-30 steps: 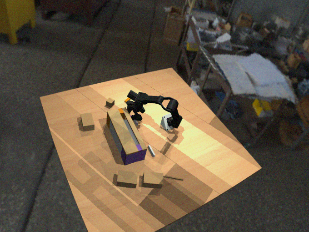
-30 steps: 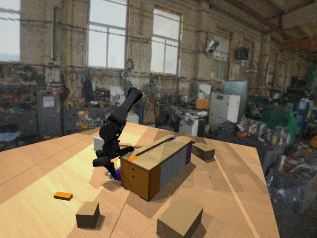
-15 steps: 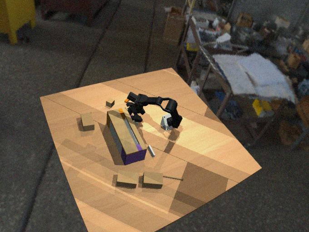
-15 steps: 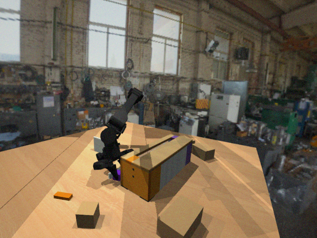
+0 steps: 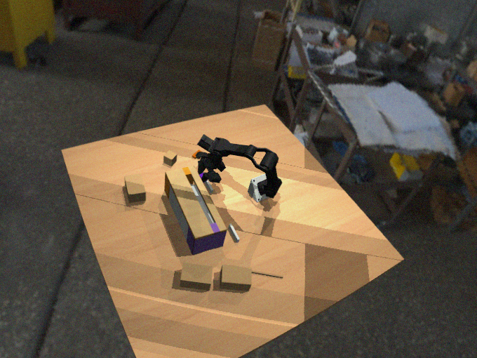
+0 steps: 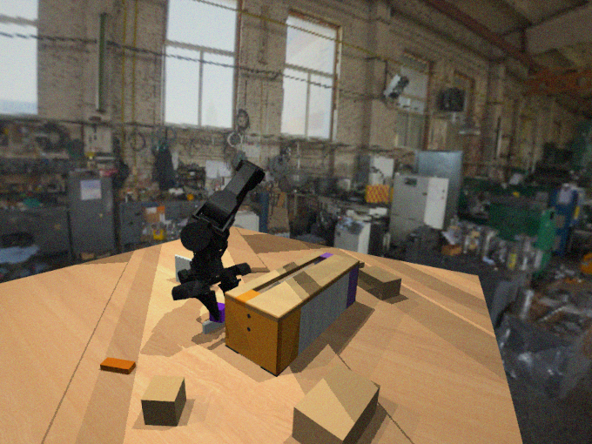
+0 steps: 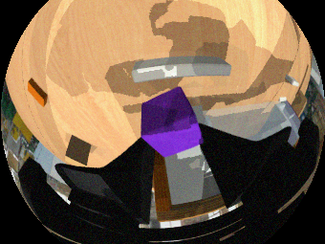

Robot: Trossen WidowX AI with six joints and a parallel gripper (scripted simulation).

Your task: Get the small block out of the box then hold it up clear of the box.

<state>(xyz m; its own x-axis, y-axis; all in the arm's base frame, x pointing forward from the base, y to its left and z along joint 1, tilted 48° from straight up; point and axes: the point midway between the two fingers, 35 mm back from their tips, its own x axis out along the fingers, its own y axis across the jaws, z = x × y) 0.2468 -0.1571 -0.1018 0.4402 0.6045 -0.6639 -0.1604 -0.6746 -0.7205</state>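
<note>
The small purple block (image 7: 171, 122) (image 6: 218, 312) is outside the box, between the fingertips. It also shows as a small purple patch in the top view (image 5: 201, 175). My gripper (image 7: 174, 131) is shut on it, pointing down beside the box's orange end. The box (image 5: 198, 208) (image 6: 261, 335) stands upright, with an orange end and a purple end and a long slot in its top. A grey bar (image 7: 182, 72) (image 6: 213, 326) lies on the table just beyond the block. Whether the block touches the table is hard to tell.
A small tan block (image 5: 170, 158) (image 6: 164, 400) and an orange slab (image 6: 117, 365) (image 7: 37, 92) lie beyond the orange end. Larger tan blocks (image 5: 135, 189) (image 5: 196, 275) (image 5: 236, 277) stand around the box. A light bar (image 5: 233, 232) lies near the purple end, and a thin dark rod (image 5: 267, 274) farther off.
</note>
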